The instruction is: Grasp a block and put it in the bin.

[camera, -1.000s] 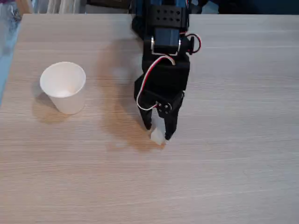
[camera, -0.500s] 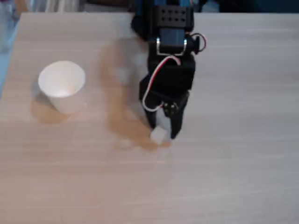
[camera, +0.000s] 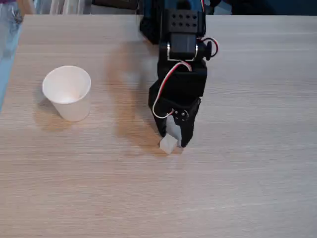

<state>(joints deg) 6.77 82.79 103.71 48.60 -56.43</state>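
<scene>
small white plain-faced cube [camera: 168,144] on pale wood-grain table [camera: 247,173], between fingers of black tool [camera: 173,141]; cannot tell whether clenched or merely straddling. white tapered paper cup [camera: 68,93] upright, well apart at left in fixed view

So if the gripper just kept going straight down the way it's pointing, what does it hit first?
The block: it sits between the tips of the gripper, with the table directly beneath, though whether it is already gripped or lifted is unclear.

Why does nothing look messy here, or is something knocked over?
Nothing stands out. The paper cup stands upright on the table, and the small white cube sits between the tips of the gripper. Nothing is spilled or broken.
</scene>
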